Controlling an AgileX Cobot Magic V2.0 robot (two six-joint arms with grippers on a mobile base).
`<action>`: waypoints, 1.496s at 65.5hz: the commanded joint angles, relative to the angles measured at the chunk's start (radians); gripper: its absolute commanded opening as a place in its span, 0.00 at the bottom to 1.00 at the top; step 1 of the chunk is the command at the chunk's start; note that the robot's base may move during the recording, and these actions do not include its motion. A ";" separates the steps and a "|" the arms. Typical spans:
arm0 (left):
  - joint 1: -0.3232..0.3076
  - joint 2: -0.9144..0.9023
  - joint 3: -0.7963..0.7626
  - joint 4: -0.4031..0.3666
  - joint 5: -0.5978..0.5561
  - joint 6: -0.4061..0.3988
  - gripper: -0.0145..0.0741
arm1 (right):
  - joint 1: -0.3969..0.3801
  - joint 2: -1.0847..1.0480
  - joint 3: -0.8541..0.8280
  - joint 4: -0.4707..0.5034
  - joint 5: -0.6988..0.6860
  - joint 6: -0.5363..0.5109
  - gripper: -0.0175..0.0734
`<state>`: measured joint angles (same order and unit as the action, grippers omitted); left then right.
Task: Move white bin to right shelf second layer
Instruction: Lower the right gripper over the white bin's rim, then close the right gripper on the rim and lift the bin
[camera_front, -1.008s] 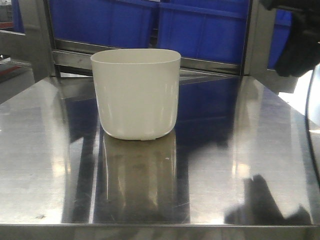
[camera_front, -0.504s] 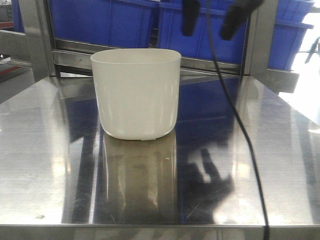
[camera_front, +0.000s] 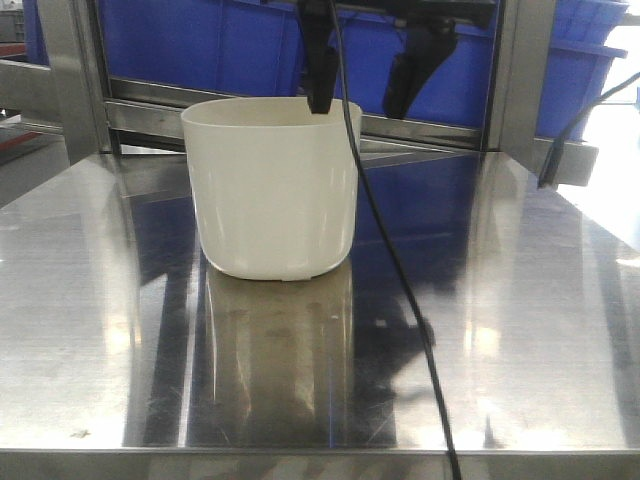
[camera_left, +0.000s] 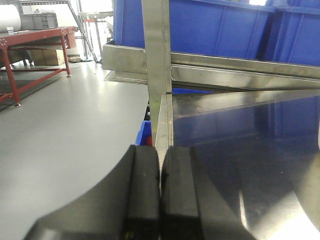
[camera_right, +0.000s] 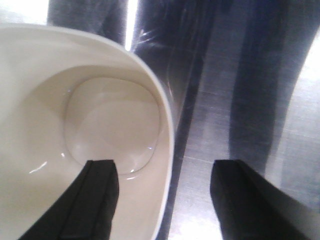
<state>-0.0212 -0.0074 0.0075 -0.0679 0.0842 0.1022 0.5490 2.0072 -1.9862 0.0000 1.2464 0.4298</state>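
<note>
A mirror-bright steel table (camera_front: 540, 330) fills the front view, with blue crates (camera_front: 200, 45) behind it on a grey steel rack (camera_front: 520, 70); their tops are cut off by the frame. The left wrist view looks along the table's edge to a grey floor (camera_left: 60, 125) and a red bench (camera_left: 35, 40) far off. The white bin (camera_front: 270, 190) stands upright on the table, left of centre and toward the back. It is empty, its reflection lying below it on the steel. The right gripper (camera_front: 365, 90) hangs at the bin's right rim with only its two dark fingers showing, the arm above them lost past the top of the frame. Its jaws are spread wide and grasp nothing. In the right wrist view one finger (camera_right: 100, 195) is over the bin's inside and the other (camera_right: 245, 200) is outside over bare steel, with the rim running between them. Whether either finger touches the wall cannot be told. The left gripper (camera_left: 160, 185) is off by the table's left edge, its pads pressed together with nothing between them. A thin black cable (camera_front: 392, 262) drops from the top of the front view across the bin's right edge to the bottom edge.
</note>
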 joint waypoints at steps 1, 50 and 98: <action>0.002 -0.016 0.037 -0.006 -0.084 -0.003 0.26 | -0.006 -0.029 -0.035 -0.006 0.021 0.004 0.76; 0.002 -0.016 0.037 -0.006 -0.084 -0.003 0.26 | -0.007 0.004 -0.035 -0.018 0.033 0.074 0.35; 0.002 -0.016 0.037 -0.006 -0.084 -0.003 0.26 | -0.137 -0.291 0.236 -0.020 -0.069 -0.137 0.26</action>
<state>-0.0212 -0.0074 0.0075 -0.0679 0.0842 0.1022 0.4572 1.8462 -1.8059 -0.0110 1.2432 0.3314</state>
